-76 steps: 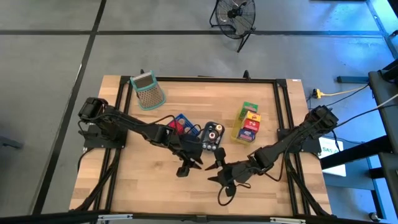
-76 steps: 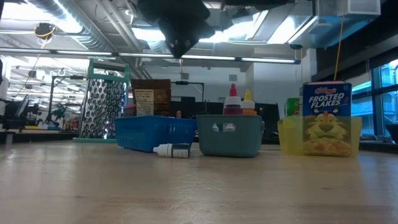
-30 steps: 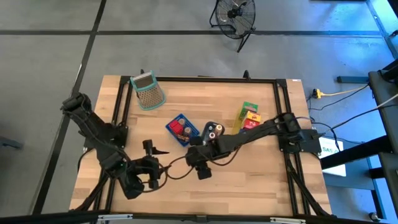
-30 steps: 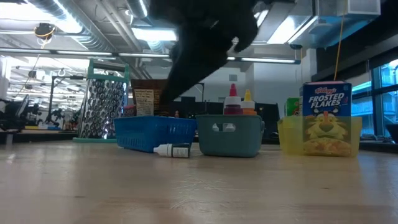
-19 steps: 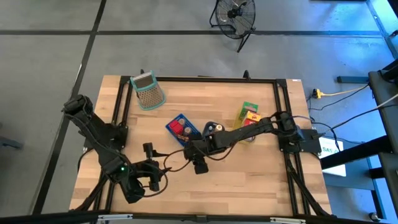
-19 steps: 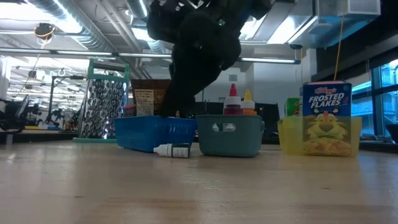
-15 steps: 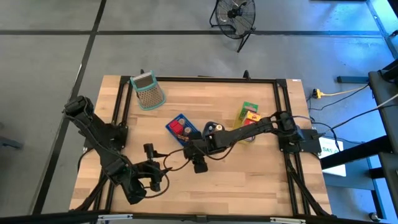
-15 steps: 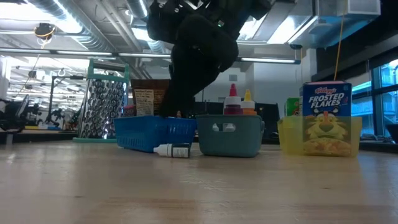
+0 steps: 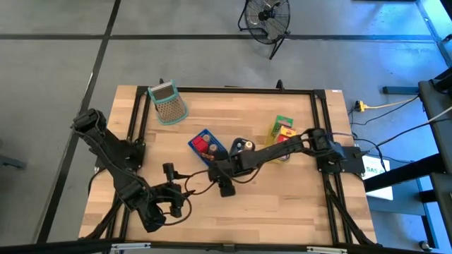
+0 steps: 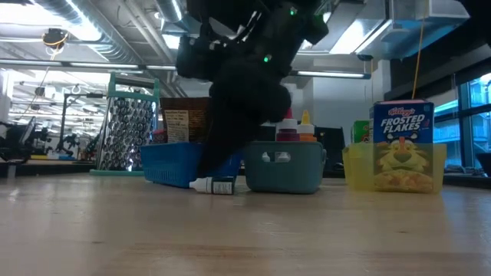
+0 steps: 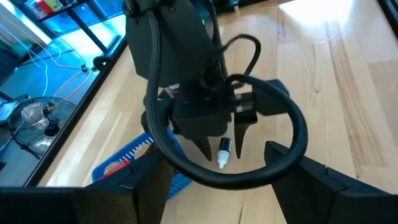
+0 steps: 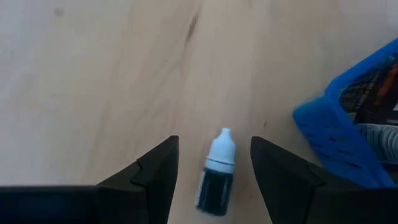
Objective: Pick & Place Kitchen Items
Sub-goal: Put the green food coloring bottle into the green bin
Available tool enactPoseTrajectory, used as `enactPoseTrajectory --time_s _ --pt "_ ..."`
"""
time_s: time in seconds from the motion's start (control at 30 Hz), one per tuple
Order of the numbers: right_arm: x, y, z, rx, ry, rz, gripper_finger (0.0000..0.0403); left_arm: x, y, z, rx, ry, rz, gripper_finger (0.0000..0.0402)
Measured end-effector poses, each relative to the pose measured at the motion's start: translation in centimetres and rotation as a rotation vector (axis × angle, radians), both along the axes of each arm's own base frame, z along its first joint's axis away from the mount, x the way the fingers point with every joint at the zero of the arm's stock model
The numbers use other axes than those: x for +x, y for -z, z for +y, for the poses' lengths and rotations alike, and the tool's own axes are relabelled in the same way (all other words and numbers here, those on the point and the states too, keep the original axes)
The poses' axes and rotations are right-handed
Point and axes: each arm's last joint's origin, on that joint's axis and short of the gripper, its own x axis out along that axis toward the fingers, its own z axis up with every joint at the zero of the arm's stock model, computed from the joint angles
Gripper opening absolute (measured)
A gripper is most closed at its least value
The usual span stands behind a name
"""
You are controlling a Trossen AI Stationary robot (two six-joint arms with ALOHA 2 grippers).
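Right pincer (image 12: 214, 163) lowered, astride flat-lying dropper bottle (image 12: 216, 171), cap outward.

A white-capped dark bottle (image 12: 216, 174) lies on pale wood table (image 12: 93, 74) beside a blue basket (image 12: 348, 124).

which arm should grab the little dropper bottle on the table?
Right. Its gripper hangs open directly over the small bottle, fingers either side. The left gripper sits off near the table's front-left.

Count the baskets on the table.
3, in a row mid-table: blue basket leftmost, teal basket in the middle, yellow basket rightmost holding boxes. The right arm may hide more.
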Motion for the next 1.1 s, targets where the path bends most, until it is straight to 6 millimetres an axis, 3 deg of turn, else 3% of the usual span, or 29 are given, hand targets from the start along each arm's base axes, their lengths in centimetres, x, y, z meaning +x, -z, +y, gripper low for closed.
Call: enactPoseTrajectory --time_s 0.6,1.1 --pt "0.4 1.9 0.0 -0.011 -0.016 0.010 0.0202 0.0 0.0 0.0 -0.002 0.000 0.000 0.0244" --pt "0.5 1.9 -0.3 -0.028 0.000 0.012 0.0184 0.0 0.0 0.0 -0.001 0.000 0.000 0.0242"
